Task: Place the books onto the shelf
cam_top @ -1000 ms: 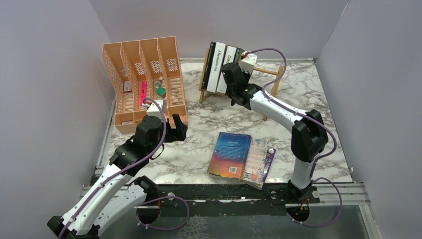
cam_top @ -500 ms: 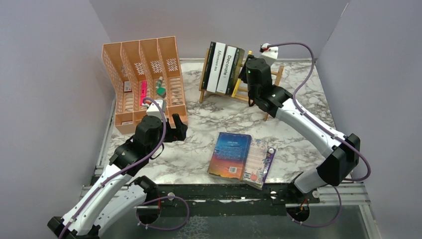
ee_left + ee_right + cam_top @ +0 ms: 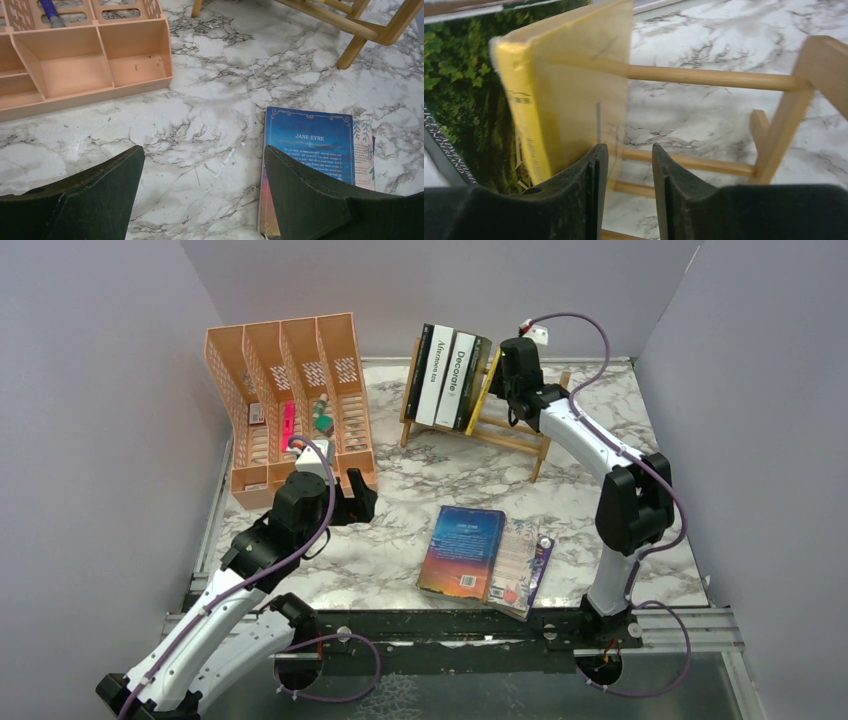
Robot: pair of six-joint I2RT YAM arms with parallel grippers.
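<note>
**Right hand (image 3: 630, 150) at yellow book (image 3: 524, 100) on shelf (image 3: 704, 78)**

Its fingers stand narrowly apart at that book's edge; whether they pinch it I cannot tell; the book leans on the shelf beside the green book (image 3: 473, 380), white books (image 3: 457, 372) and black book (image 3: 433, 365); blue book (image 3: 462, 550) lies partly over floral book (image 3: 527, 562) on the tabletop (image 3: 400, 480); left hand (image 3: 204, 150) hangs wide open above it.

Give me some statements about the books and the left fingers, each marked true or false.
1. Five books stand on the wooden shelf. True.
2. The Jane Eyre book stands on the shelf. False: it lies flat on the table, overlapping the floral book.
3. The left fingers are open and hold nothing. True.
4. The yellow book lies flat on the table. False: it stands on the shelf, rightmost in the row.
</note>
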